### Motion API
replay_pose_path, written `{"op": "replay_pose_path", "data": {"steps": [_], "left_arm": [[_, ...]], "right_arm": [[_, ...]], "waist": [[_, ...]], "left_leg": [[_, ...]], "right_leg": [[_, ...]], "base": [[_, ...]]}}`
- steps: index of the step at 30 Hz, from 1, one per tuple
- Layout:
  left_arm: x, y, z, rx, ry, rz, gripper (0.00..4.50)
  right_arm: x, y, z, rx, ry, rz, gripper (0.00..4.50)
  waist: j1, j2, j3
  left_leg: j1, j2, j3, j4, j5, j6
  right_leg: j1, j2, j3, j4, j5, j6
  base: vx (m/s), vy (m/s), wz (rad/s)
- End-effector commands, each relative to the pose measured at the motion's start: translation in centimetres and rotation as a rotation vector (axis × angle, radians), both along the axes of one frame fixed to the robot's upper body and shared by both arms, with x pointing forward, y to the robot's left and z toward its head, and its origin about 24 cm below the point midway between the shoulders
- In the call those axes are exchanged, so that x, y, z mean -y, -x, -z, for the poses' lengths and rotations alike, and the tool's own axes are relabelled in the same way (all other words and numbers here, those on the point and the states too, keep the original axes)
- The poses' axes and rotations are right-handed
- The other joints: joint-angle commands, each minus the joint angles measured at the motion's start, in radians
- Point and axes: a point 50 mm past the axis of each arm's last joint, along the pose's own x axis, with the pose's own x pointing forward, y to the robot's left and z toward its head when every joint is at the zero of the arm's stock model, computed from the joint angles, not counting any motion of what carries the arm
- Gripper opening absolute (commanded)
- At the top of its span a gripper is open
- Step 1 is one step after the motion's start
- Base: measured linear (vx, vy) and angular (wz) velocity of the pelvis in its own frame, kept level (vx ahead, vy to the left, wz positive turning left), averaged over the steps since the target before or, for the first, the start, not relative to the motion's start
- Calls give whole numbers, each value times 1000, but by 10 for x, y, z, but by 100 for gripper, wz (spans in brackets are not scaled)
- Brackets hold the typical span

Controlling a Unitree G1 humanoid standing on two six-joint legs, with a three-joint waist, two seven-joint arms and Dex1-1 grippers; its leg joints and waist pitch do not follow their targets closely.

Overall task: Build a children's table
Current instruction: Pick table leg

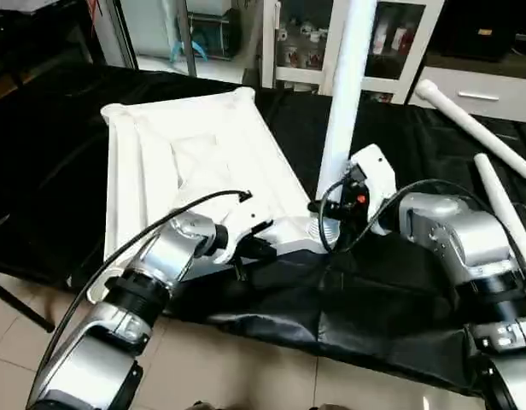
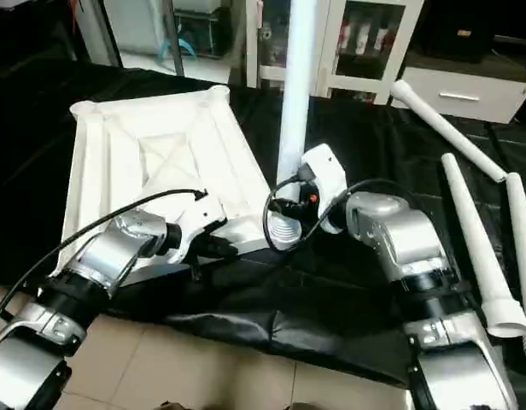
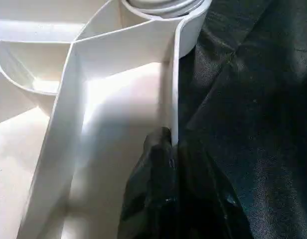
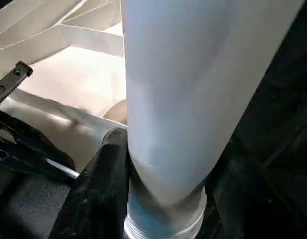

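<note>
We see two forearms of rounded, brushed-silver metal, each jointed with black ribbed collars. The left silver forearm (image 1: 156,265) carries a thin black cable that arcs from near the elbow up to a white plastic wrist housing. Its left end effector (image 3: 166,149) has two matte black fingers. The right silver forearm (image 2: 400,235) is bulkier, ending in a white, rounded wrist housing (image 2: 324,184) with a small orange-red light and looped black cables beside it. The right end effector (image 4: 158,169) shows black fingers (image 4: 101,184), and nearby we see a black bracket bearing small screws.
</note>
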Motion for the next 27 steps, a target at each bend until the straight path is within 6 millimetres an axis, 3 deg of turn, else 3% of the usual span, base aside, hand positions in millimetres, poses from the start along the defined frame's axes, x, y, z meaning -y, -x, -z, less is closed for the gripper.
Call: {"op": "replay_pose_path", "data": {"steps": [1, 9, 11, 17, 21, 24, 27], "left_arm": [[-6, 5, 11, -48, -19, -28, 0], [-6, 6, 12, -51, -10, -38, 0], [-5, 6, 11, -51, -8, -35, 0], [-5, 7, 11, -52, -11, -30, 0], [-5, 6, 11, -51, -12, -27, 0], [-5, 6, 10, -51, -13, -26, 0], [-5, 6, 10, -51, -15, -24, 0]], "right_arm": [[3, 7, 12, -26, -34, 24, 189], [19, 25, 27, 5, -145, 149, 188], [24, 31, 34, 6, -169, 196, 188], [21, 46, 51, -25, -36, 142, 188], [15, 55, 62, -66, 93, 50, 188], [12, 54, 62, -78, 123, 22, 188], [9, 52, 61, -88, 125, 11, 187]], "waist": [[4, -12, -62], [5, -7, -61], [4, -1, -58], [2, 0, -57], [1, -1, -52], [-2, -4, -52], [-3, 0, -53]], "left_leg": [[21, 79, -37, -73, -144, 42], [22, 77, -39, -80, -189, 28], [23, 78, -40, -83, -212, 17], [23, 77, -42, -88, -238, 4], [26, 76, -44, -91, -284, -4], [27, 77, -46, -93, -303, -13], [28, 78, -47, -94, -308, -16]], "right_leg": [[45, -66, 40, -60, -160, -244], [42, -64, 39, -69, -206, -227], [40, -64, 40, -73, -226, -219], [42, -61, 38, -74, -231, -209], [39, -63, 40, -84, -324, -186], [37, -63, 41, -88, -352, -173], [36, -62, 42, -85, -335, -176]], "base": [[0, 0, 0], [0, 0, 0], [0, 0, 0], [0, 0, 0], [0, 0, 0], [0, 0, 0], [0, 0, 0]]}}
